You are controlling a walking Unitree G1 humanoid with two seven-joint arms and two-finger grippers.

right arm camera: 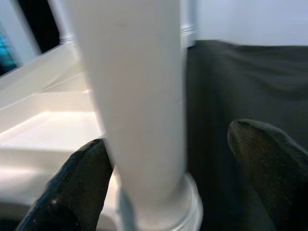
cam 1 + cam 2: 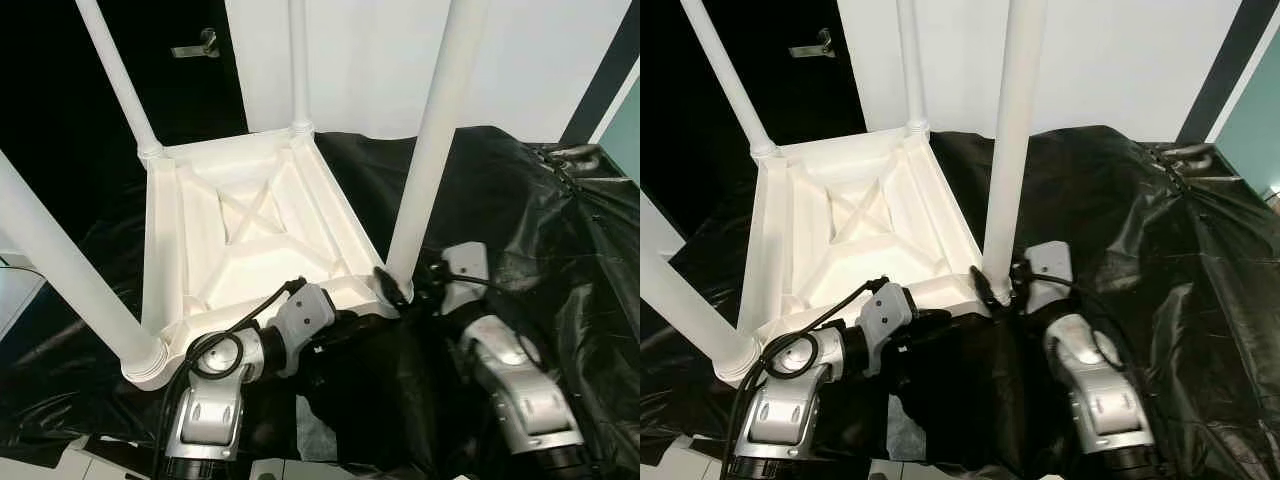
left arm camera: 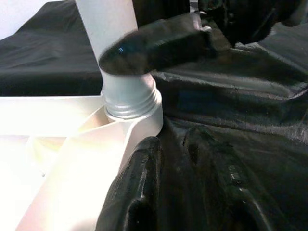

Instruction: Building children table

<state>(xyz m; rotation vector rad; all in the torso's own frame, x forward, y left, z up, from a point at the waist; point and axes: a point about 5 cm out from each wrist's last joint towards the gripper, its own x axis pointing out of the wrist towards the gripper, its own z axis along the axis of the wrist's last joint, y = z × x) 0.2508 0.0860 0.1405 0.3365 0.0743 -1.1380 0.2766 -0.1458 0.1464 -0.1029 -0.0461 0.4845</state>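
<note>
A white children's table (image 2: 160,250) lies upside down on a black sheet (image 2: 520,200), all its legs pointing up. My right gripper (image 1: 178,163) is open around the base of the near-right leg (image 2: 430,140), where it enters the corner socket (image 3: 130,98). One finger (image 1: 82,183) touches the leg and the other finger (image 1: 269,163) stands apart from it. My left gripper (image 3: 173,139) sits low at the same corner, slightly open, with nothing between its fingers. One of its fingers (image 3: 137,187) rests against the table's rim, the other on the sheet.
The crumpled black sheet spreads to the right and front. A white wall (image 2: 540,60) stands behind, and a dark door with a metal handle (image 2: 195,47) is at the back left. A metal fitting (image 2: 565,155) lies on the sheet at the far right.
</note>
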